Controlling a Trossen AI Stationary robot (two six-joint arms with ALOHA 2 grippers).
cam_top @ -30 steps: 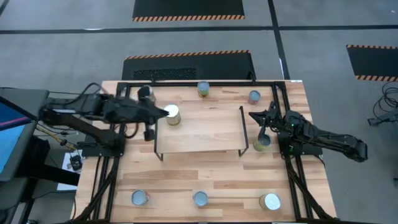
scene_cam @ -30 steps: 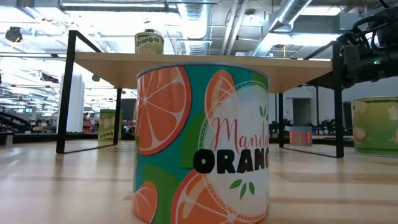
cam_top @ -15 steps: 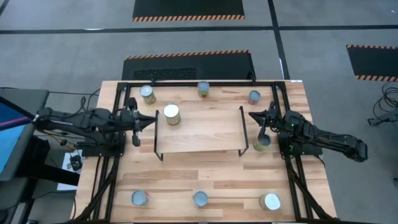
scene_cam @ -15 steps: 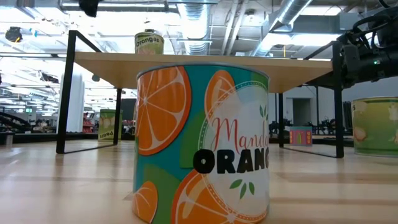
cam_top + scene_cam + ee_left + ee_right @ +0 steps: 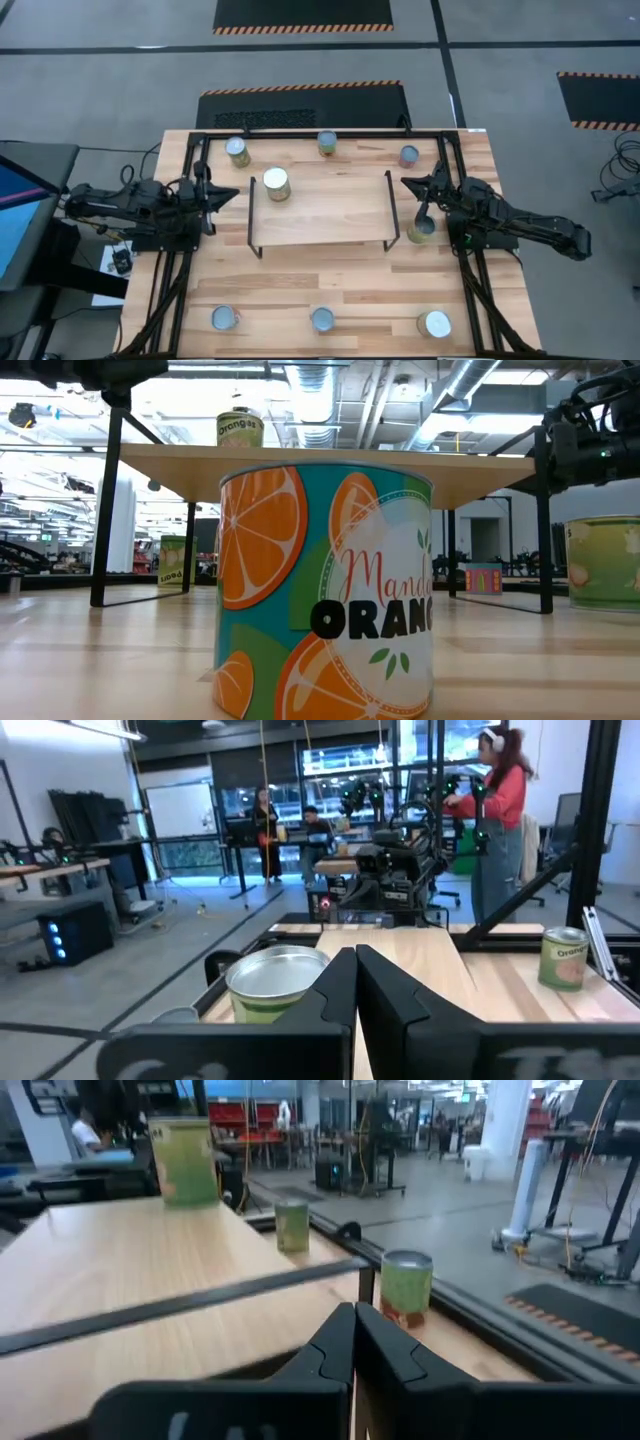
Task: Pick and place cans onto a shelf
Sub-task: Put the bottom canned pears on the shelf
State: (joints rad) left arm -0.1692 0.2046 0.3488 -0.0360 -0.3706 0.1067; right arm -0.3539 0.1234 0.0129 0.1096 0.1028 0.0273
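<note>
**Status: both end effectors closed and empty; one can on the shelf**

**Left side.** The left end effector [image 5: 228, 193] hovers over the left part of the light-wood bench [image 5: 330, 275]. It points at the low rectangular light-wood shelf on thin black wire legs [image 5: 330, 210] and sits just beside the shelf's left end. The high view does not resolve its fingers. The left wrist view shows the two dark fingers [image 5: 335, 990] pressed together, with nothing between them. That view also shows people in the room beyond, which the high view does not show.

**Centre.** One small tin can with a whitish round top [image 5: 275, 184] stands on the shelf near its left end. The low view shows its green label, which reads "Oranges". The other seven cans stand on the bench. Three are along the far edge, the middle one a green-sided tin can [image 5: 327, 143]. Three are along the near edge. The middle one of these is a silvery-topped tin can [image 5: 321, 319]. Only the low view shows its teal label with orange slices.

**Right side.** The seventh is a green-labelled tin can [image 5: 421, 228], standing just beside the shelf's right legs. The right end effector [image 5: 408, 183] hangs near the shelf's right end. The right wrist view shows its fingers [image 5: 335, 1348] closed tip to tip and holding nothing.
</note>
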